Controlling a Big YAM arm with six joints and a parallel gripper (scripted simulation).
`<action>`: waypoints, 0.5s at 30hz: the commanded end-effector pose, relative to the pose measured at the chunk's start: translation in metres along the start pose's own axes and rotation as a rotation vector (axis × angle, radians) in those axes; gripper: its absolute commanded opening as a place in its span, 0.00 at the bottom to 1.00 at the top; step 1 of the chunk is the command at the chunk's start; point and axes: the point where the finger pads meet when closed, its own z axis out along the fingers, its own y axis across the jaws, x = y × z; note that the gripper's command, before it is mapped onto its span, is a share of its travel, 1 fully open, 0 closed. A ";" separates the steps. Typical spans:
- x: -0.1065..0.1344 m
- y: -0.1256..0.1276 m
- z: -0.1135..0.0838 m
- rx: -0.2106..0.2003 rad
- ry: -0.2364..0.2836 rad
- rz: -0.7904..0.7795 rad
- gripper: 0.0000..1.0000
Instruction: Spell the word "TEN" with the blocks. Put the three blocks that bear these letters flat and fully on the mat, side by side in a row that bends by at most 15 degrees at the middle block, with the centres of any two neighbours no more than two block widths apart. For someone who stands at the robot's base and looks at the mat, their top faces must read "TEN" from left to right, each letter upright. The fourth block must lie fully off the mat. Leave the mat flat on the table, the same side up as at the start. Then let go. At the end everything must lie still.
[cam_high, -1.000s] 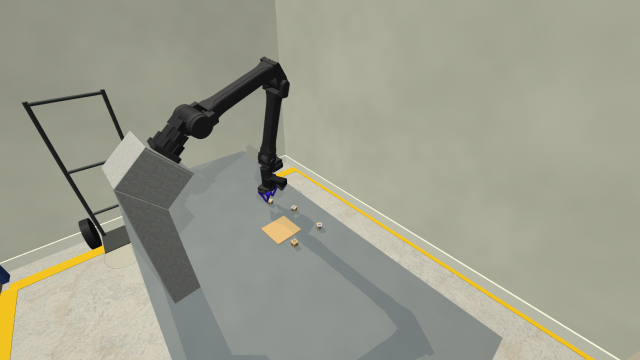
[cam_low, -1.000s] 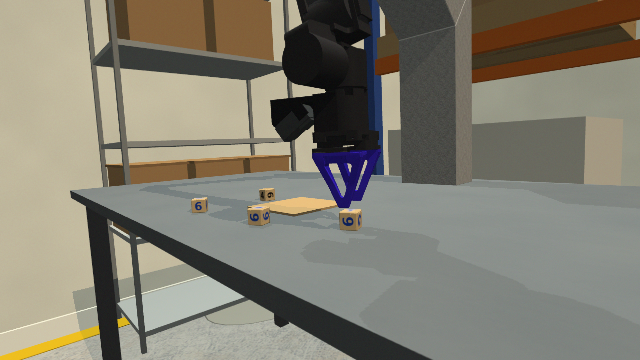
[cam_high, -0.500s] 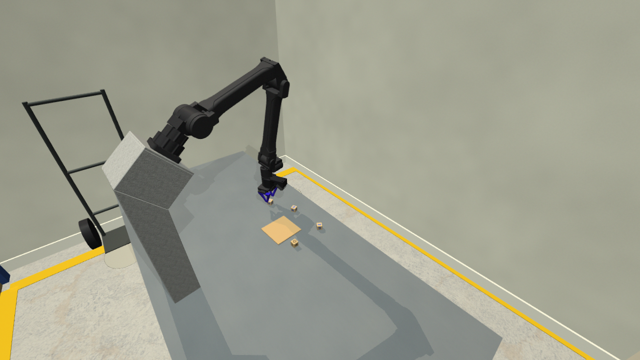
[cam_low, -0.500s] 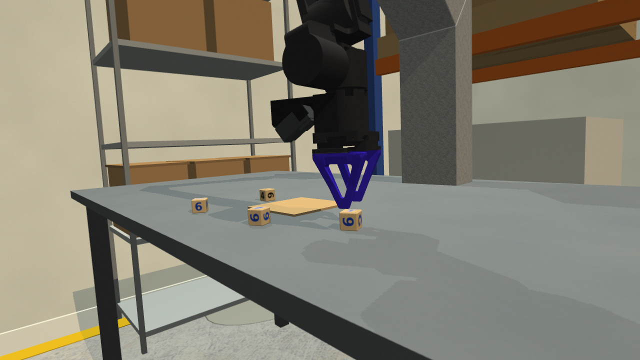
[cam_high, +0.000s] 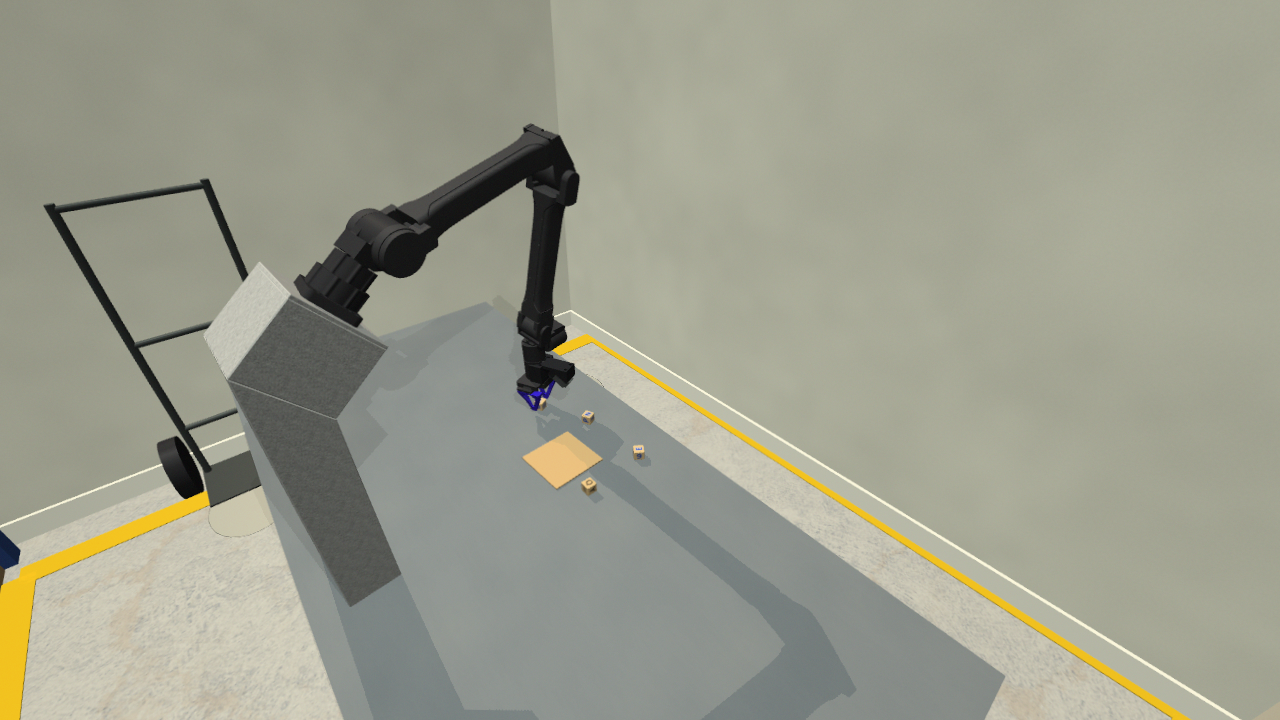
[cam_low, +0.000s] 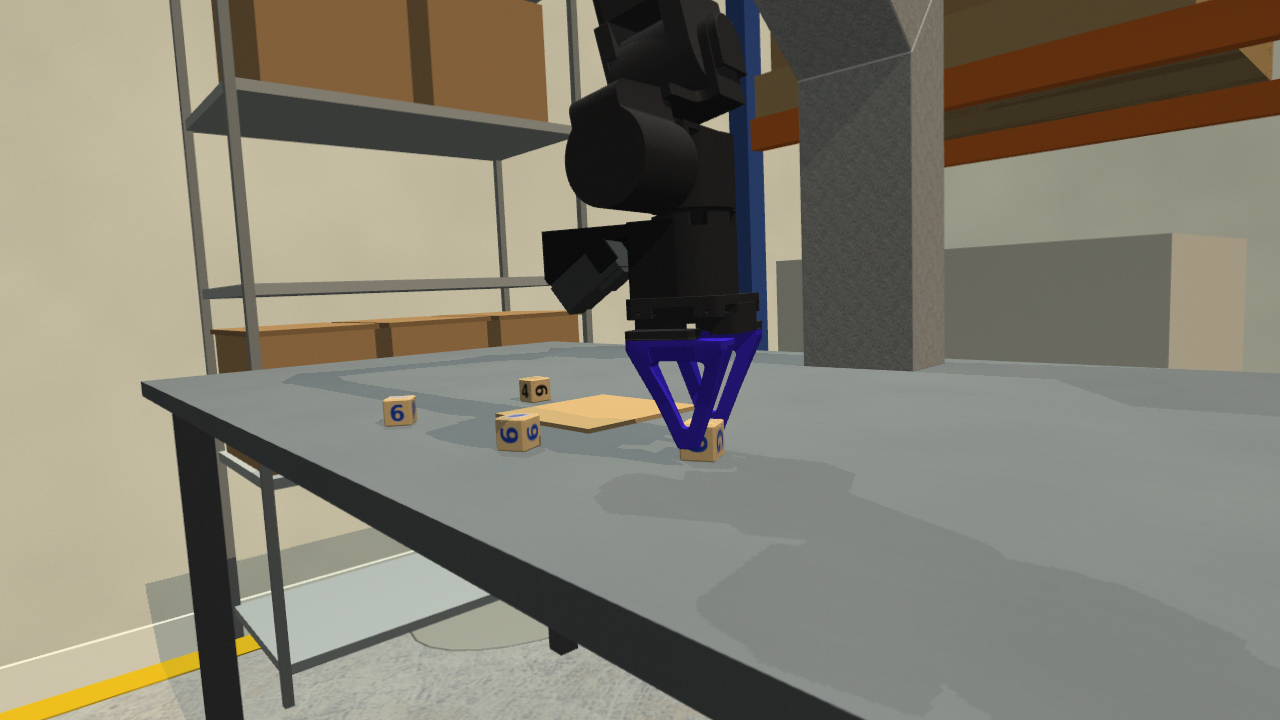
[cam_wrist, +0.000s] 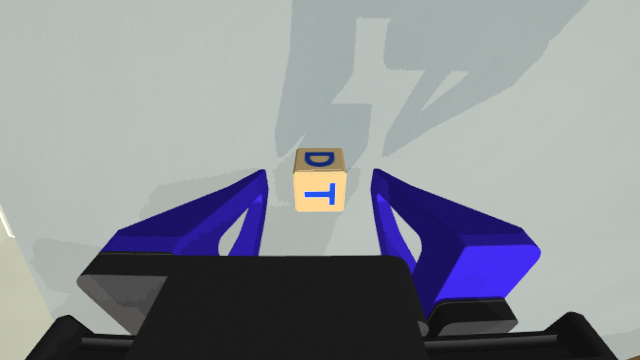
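Exterior view: gripper (cam_high: 537, 406) (cam_low: 705, 437) (cam_wrist: 319, 179) unclenched around T block (cam_low: 701, 442) (cam_wrist: 320, 191) — three blocks, mat (cam_high: 562, 460) (cam_low: 599, 411) nearby — grey pillar (cam_low: 868, 214) behind.

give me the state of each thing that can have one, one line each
gripper: open, fingers on either side of the T block, not touching it
T block: T up, on the table, off the mat
other three blocks: on the table, off the mat
mat: flat, no block on it
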 end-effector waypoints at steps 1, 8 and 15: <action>-0.010 -0.002 0.011 -0.002 -0.013 -0.001 0.60; -0.011 -0.001 0.015 -0.003 -0.014 0.000 0.60; -0.011 0.000 0.013 -0.004 -0.014 0.001 0.60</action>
